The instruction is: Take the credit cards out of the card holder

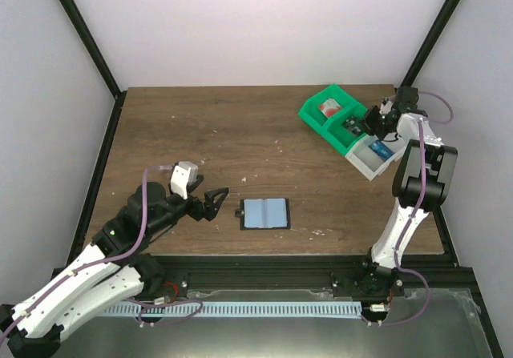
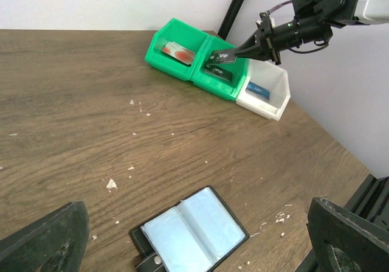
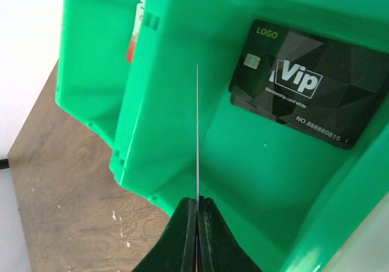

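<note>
The left gripper has its jaws spread wide, and nothing is in them. The card holder lies open and flat on the table, just past the tips of those jaws. Far off, the right gripper has its jaws pinched tight on a thin card, seen from its edge. Under these jaws sits a green bin. A black card lies in it, right of the jaws.
</note>
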Controlling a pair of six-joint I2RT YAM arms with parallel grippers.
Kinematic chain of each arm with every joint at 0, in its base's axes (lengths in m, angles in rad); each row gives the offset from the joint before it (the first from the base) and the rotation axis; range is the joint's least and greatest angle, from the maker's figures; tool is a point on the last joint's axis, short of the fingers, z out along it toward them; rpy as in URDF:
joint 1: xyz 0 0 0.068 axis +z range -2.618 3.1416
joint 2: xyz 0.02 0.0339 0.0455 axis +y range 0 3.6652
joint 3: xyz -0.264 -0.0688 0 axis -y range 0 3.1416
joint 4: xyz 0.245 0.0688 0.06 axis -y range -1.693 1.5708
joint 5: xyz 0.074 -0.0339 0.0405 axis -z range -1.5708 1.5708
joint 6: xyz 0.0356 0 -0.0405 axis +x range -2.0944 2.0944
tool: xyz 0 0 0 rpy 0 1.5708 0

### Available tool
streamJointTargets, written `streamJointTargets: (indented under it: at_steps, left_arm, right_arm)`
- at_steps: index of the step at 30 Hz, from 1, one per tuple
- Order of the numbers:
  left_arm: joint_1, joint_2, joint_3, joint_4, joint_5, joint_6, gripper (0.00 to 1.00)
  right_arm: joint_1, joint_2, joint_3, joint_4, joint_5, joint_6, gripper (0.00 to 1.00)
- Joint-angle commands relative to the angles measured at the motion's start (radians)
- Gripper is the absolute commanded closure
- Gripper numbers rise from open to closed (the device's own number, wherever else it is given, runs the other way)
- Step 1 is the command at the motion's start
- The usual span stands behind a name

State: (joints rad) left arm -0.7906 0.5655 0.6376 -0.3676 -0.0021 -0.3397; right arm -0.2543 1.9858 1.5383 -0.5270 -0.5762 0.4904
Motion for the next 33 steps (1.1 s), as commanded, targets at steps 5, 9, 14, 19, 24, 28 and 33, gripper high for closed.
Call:
streamJointTargets:
  at_steps: [5, 9, 14, 19, 24, 28, 33]
  left_arm:
    - [0.000, 0.012, -0.008, -0.007, -0.013, 0.001, 0.00]
    - [0.000, 0.011, -0.009, -0.007, -0.012, -0.001, 0.00]
    - [0.000, 0.018, -0.008, -0.005, -0.010, 0.001, 0.00]
    - [0.000, 0.025, -0.006, -0.008, -0.014, -0.003, 0.00]
    - [0.000, 0.018, -0.006, -0.011, -0.022, -0.003, 0.00]
    - [0.000, 0.013, -0.008, -0.010, -0.024, -0.006, 0.00]
    - [0.000, 0.025, -0.005, -0.012, -0.030, -0.005, 0.00]
  right_arm:
    - [-0.013, 0.057, 0.094, -0.050, 0.057, 0.014, 1.00]
    - [-0.013, 0.083, 0.112, -0.051, 0.091, 0.021, 0.99]
    - [-0.018, 0.104, 0.134, -0.040, 0.113, 0.039, 1.00]
    - [-0.018, 0.114, 0.137, -0.017, 0.133, 0.055, 0.99]
    - [-0.022, 0.123, 0.149, -0.014, 0.150, 0.068, 0.94]
    - [-0.022, 0.123, 0.151, -0.005, 0.171, 0.078, 0.92]
    - [-0.022, 0.124, 0.152, -0.016, 0.195, 0.082, 0.90]
